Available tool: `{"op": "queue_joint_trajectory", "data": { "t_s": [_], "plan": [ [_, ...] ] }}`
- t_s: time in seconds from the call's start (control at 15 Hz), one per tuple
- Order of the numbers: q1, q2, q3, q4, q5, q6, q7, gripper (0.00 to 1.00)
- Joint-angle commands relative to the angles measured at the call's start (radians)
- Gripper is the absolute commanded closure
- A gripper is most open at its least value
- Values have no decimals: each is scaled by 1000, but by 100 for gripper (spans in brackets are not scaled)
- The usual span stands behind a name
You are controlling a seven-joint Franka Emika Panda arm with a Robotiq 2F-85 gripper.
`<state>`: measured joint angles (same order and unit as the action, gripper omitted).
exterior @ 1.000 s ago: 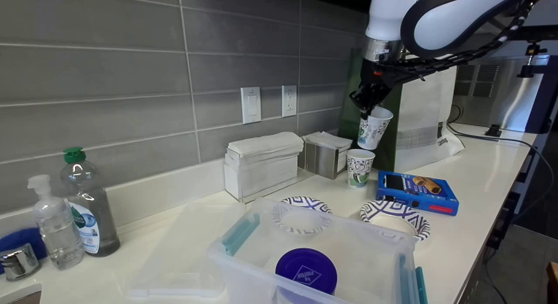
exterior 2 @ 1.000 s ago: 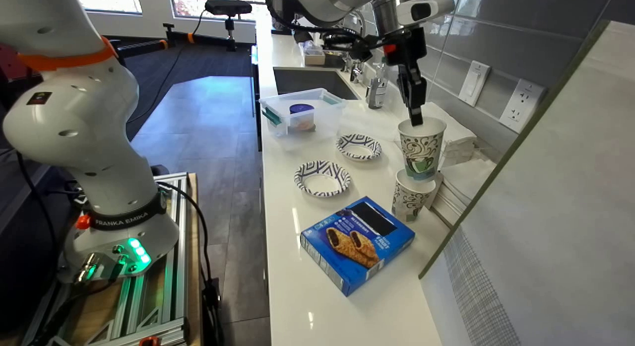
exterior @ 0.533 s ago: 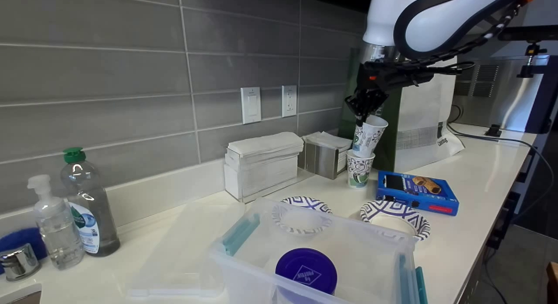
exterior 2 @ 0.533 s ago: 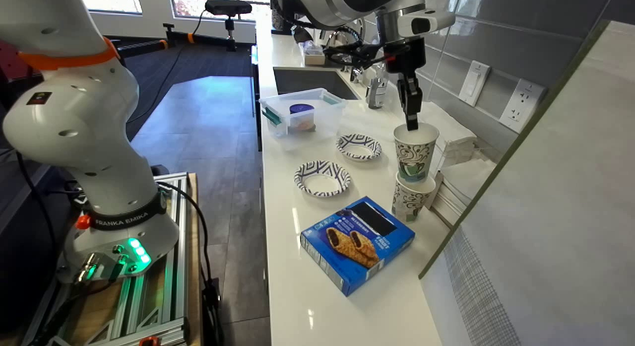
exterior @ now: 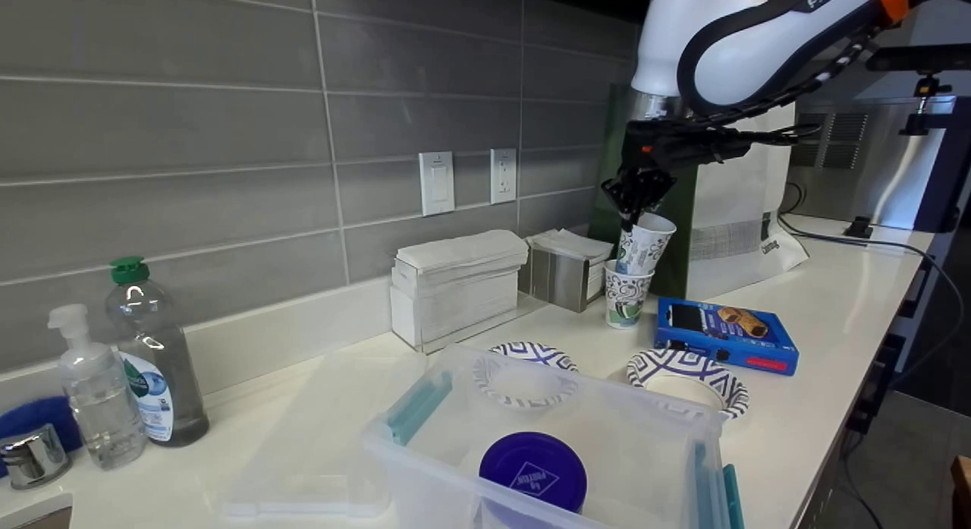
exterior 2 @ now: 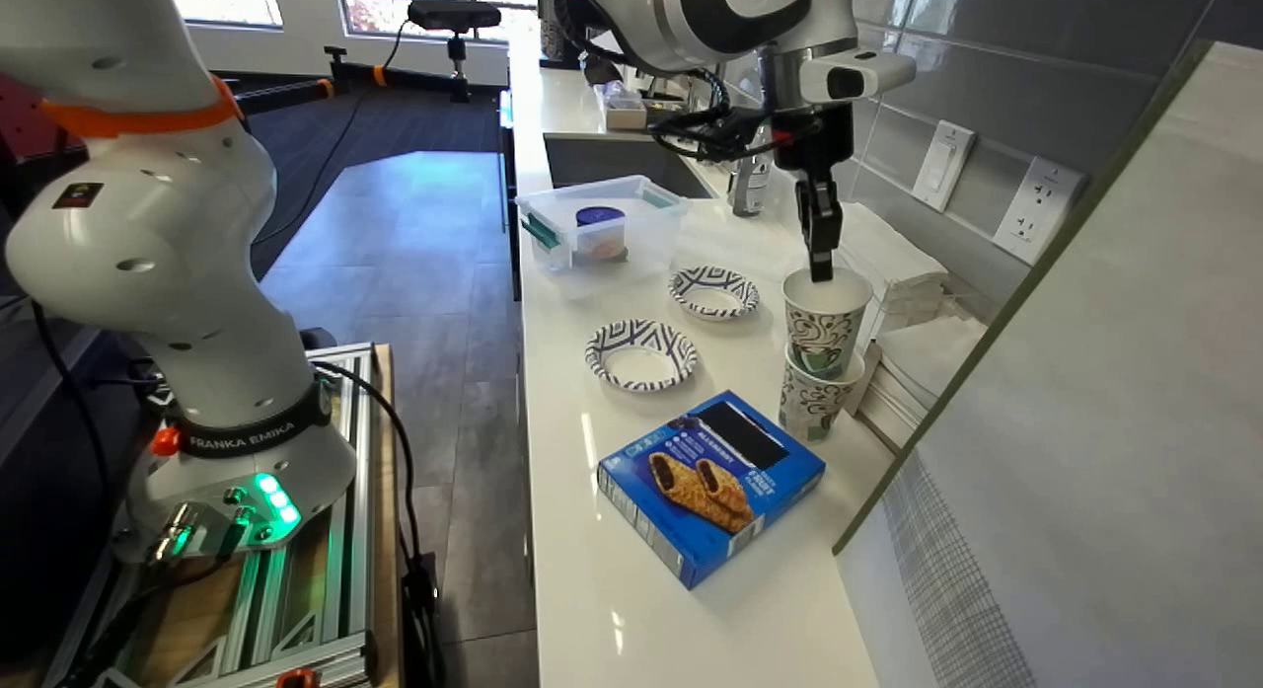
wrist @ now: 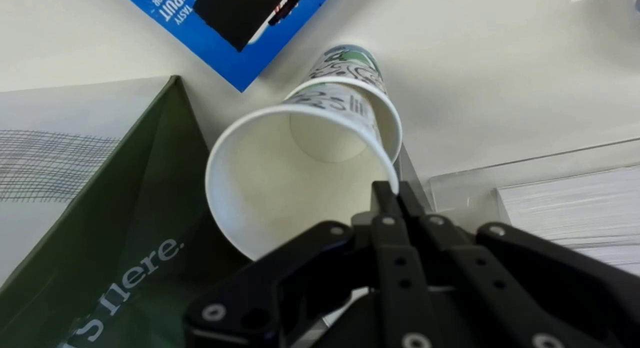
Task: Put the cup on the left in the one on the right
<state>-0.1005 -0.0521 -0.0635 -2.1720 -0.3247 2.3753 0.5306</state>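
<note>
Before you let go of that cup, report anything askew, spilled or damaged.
The held paper cup looks askew: its base is inside the lower cup, but it leans instead of nesting straight, rim pinched by the fingers. A ragged black patch cuts into print on the blue pastry box. No spill or damage shows.

White inside, the held paper cup (exterior 2: 827,328) has dark scrolls and green outside, like the standing cup (exterior 2: 809,417); the gripper (wrist: 394,188) is black. In an exterior view, the bowls (exterior: 683,363) carry navy geometric patterns on white, the right-hand box (exterior: 726,335) is bright blue, the near lid (exterior: 532,471) purple-blue.
</note>
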Motion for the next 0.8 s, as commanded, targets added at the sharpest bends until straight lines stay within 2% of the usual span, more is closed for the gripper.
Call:
{"op": "queue_joint_trajectory", "data": {
  "t_s": [0.0, 0.73],
  "plan": [
    [-8, 29, -16, 7, 50, 28, -42, 99],
    [-10, 104, -50, 20, 200, 84, -158, 99]
  ]
}}
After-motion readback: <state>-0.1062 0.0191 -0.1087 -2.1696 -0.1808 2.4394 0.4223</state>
